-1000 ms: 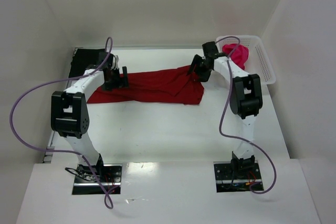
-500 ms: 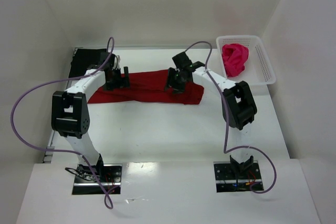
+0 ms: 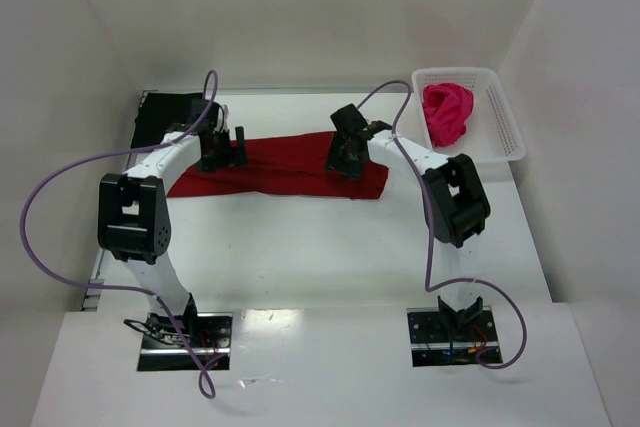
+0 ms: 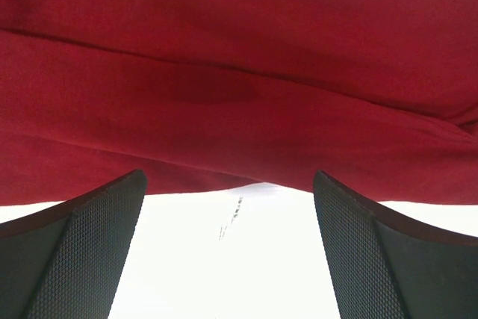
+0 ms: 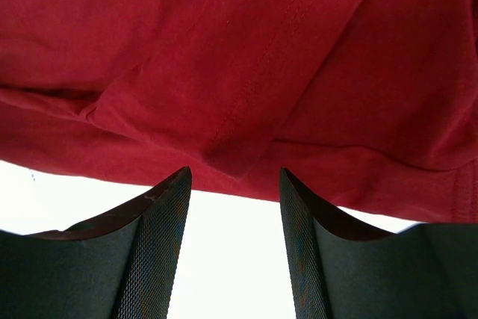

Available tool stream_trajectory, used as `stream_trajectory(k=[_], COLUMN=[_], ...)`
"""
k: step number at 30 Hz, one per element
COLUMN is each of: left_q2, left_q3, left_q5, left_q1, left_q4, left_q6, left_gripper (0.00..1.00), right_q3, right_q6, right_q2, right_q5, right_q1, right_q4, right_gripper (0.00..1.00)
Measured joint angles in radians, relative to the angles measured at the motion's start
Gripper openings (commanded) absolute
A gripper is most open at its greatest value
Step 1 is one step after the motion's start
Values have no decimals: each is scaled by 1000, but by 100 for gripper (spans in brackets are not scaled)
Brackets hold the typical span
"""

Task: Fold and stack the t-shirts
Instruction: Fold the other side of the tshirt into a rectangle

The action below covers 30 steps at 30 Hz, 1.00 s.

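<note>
One crimson t-shirt (image 3: 280,162) spread on tabletop (image 3: 330,237); L pincer (image 4: 228,177) wide open, R pincer (image 5: 234,173) approx. half open, both empty at shirt edge.

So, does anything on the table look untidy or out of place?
Nothing is damaged or spilled. The red t-shirt lies as a long wrinkled strip, its right end bunched. The pink t-shirt sits crumpled in the white basket, not folded. The black t-shirt lies at the far left corner.

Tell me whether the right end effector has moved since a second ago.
Yes. The right end effector has swung left, away from the white basket, and is now over the right part of the crimson t-shirt.
</note>
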Motion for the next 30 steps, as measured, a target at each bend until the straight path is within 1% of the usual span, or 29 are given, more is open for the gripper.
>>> stream_trajectory(k=[4, 12, 13, 16, 17, 19, 20, 23, 27, 30], left_q2=[0, 0, 0, 0, 0, 0, 0, 0, 0, 0], left_q3=[0, 0, 0, 0, 0, 0, 0, 0, 0, 0], left_q5=[-7, -8, -10, -14, -14, -14, -15, -18, -22, -25], left_q1=[0, 0, 0, 0, 0, 0, 0, 0, 0, 0], left_q4=[2, 2, 2, 2, 2, 3, 3, 3, 3, 4], left_q6=[0, 0, 0, 0, 0, 0, 0, 0, 0, 0], left_gripper=[100, 100, 100, 100, 100, 100, 100, 100, 100, 100], right_q3=[0, 2, 2, 2, 2, 2, 2, 10, 40, 100], right_q6=[0, 3, 4, 5, 7, 8, 10, 11, 11, 6], right_q2=[4, 44, 50, 66, 71, 72, 72, 72, 72, 73], right_q5=[9, -6, -8, -11, -11, -11, -11, -10, -10, -6], right_q1=[0, 0, 0, 0, 0, 0, 0, 0, 0, -7], right_q4=[4, 15, 16, 21, 24, 28, 31, 35, 34, 31], right_gripper=[56, 43, 38, 31, 24, 17, 10, 0, 0, 0])
